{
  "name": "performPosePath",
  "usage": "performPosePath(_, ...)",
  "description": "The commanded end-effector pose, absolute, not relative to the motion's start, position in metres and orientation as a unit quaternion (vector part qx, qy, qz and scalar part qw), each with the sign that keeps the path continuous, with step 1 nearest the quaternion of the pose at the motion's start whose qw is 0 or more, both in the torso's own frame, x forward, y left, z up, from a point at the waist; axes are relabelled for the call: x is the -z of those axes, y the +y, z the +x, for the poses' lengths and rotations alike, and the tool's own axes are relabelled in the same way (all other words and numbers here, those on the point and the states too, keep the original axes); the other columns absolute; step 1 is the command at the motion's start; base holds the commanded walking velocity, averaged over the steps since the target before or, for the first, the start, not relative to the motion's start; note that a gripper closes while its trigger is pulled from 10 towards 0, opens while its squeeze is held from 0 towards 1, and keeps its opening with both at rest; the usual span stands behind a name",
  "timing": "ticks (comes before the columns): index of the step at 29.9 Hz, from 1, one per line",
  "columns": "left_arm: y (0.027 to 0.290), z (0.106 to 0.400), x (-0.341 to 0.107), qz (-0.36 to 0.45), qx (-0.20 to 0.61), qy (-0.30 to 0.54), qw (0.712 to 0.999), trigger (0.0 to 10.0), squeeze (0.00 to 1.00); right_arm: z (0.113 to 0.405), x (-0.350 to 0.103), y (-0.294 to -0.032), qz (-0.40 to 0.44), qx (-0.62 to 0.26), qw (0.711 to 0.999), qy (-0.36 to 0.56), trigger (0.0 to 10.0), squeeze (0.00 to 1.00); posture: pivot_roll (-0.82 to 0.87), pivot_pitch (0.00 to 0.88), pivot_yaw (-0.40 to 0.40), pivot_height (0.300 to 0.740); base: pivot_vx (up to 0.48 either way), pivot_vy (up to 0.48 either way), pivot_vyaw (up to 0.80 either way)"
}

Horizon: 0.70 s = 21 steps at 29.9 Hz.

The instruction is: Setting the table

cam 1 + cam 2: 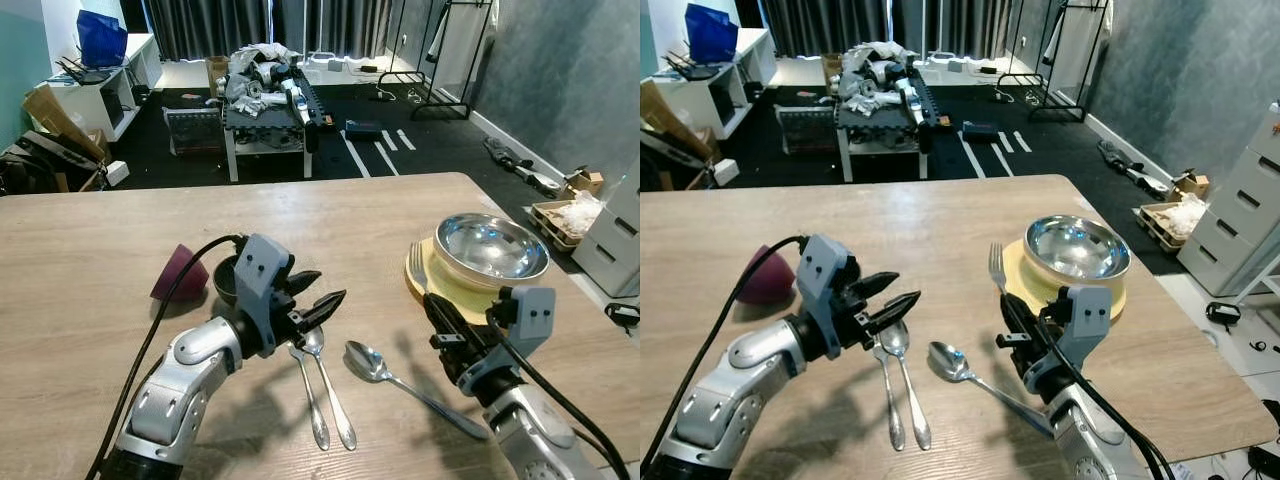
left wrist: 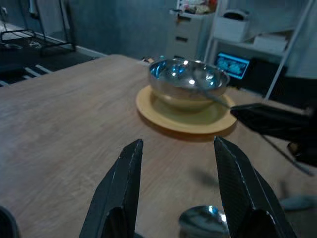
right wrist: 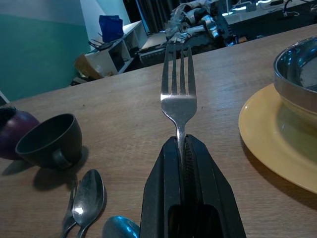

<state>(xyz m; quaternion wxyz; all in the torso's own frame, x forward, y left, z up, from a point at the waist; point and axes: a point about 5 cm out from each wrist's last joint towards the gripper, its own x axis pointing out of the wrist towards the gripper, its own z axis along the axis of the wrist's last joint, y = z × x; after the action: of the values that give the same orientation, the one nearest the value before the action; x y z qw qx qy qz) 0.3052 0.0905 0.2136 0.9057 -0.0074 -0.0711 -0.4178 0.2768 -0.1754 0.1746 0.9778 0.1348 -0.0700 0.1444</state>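
My right claw (image 3: 183,148) is clenched on the handle of a fork (image 3: 178,94), gripping it just below the neck so the 4 tines point straight out ahead of my fingers. Taking the yellow plate (image 1: 470,292) as my landmark, this claw sits just beside the plate's near left rim, and the fork's tines reach along that left edge, close to it; I cannot tell whether the fork touches the table (image 1: 90,250).

My left claw (image 1: 315,297) is released, its 2 black fingers (image 2: 124,183) spread apart and holding nothing. It hovers well to the left of the plate, pointing toward it, right above the heads of a small fork and a spoon that lie side by side on the table with their handles running back toward me. A larger spoon (image 1: 385,372) lies between those 2 and the plate, its bowl toward the left and its handle slanting away under my right arm.

On the plate stands a shiny steel bowl (image 1: 492,248), upright.

Farther left of the plate, behind my left wrist, is a dark cup (image 3: 49,141), and a purple bowl (image 1: 180,275) lies tipped on its side just beside the cup.

Beyond the table's far edge stands a low white table (image 1: 265,125) piled with clutter on the dark floor.
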Motion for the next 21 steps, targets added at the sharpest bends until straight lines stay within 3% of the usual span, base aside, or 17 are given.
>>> performPosePath(1,0.092,0.303,-0.214,-0.033,0.427,-0.065,0.901,10.0,0.0,0.276,-0.178,-0.173,0.137,-0.145,0.976,-0.081,10.0,0.0,0.09,0.049,0.063,0.74,0.0,0.0,0.0)
performPosePath(6,0.097,0.296,-0.221,-0.072,0.458,-0.065,0.884,10.0,0.0,0.275,-0.187,-0.168,0.148,-0.149,0.973,-0.099,10.0,0.0,0.09,0.053,0.063,0.74,0.0,0.0,0.0)
performPosePath(17,0.101,0.296,-0.218,-0.069,0.44,-0.058,0.893,10.0,0.0,0.275,-0.189,-0.171,0.128,-0.131,0.977,-0.107,10.0,0.0,0.09,0.056,0.06,0.74,0.0,0.0,0.0)
performPosePath(21,0.103,0.3,-0.205,0.014,0.404,-0.038,0.914,10.0,0.0,0.276,-0.186,-0.175,0.121,-0.112,0.981,-0.103,10.0,0.0,0.09,0.056,0.059,0.74,0.0,0.0,0.0)
